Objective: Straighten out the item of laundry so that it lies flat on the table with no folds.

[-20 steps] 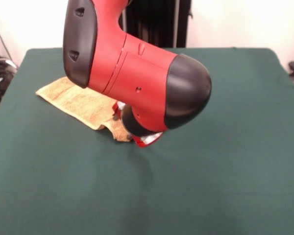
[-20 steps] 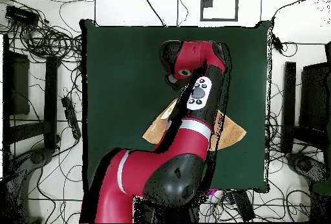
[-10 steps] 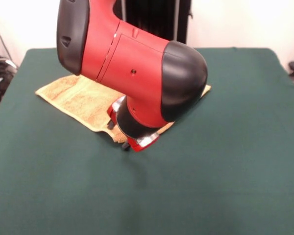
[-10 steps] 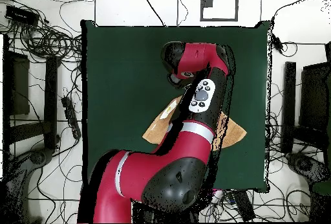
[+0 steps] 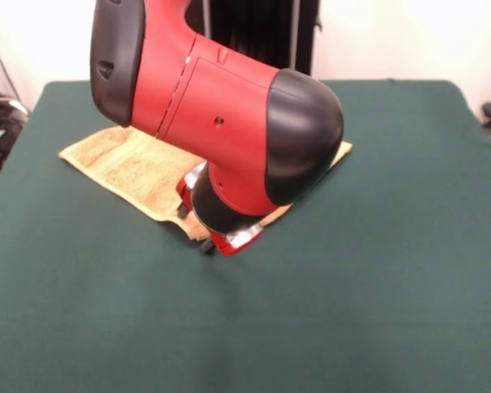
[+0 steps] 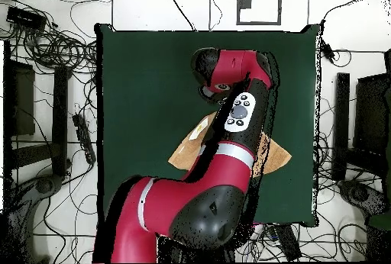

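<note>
The orange-tan towel lies on the dark green table, left of centre and toward the far side. The red and black arm covers its middle, and one corner shows to the right of the arm. My gripper is low at the towel's near edge, mostly hidden under the arm's wrist. In the overhead view the towel shows on both sides of the arm, with a pale patch on its left part. The gripper itself is hidden there.
The arm's bulky red body hangs over the table's middle. In the overhead view, cables and dark equipment ring the table on the floor. A black stand rises behind the far edge.
The arm has shifted a little to the left in the front view, uncovering the towel's right corner. The gripper stays low at the towel's near edge.
</note>
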Tool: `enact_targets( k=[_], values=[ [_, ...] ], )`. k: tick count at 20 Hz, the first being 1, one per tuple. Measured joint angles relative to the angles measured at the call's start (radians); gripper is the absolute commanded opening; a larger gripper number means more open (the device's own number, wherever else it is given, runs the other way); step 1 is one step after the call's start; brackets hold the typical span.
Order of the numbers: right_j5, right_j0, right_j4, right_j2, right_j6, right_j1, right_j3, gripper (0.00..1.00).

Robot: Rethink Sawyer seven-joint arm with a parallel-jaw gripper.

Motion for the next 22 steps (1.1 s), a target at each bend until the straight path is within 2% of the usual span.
enact_targets(
  k=[5,6,16,22],
  values=[
    [0.080,-0.021,0.000,-0.001,0.000,0.031,-0.070,1.00],
    [0.096,-0.024,-0.001,-0.001,0.000,0.037,-0.083,0.00],
    [0.144,-0.032,-0.004,-0.003,0.000,0.081,-0.142,0.00],
    [0.092,-0.032,-0.004,0.033,0.000,0.049,-0.100,0.00]
  ],
)
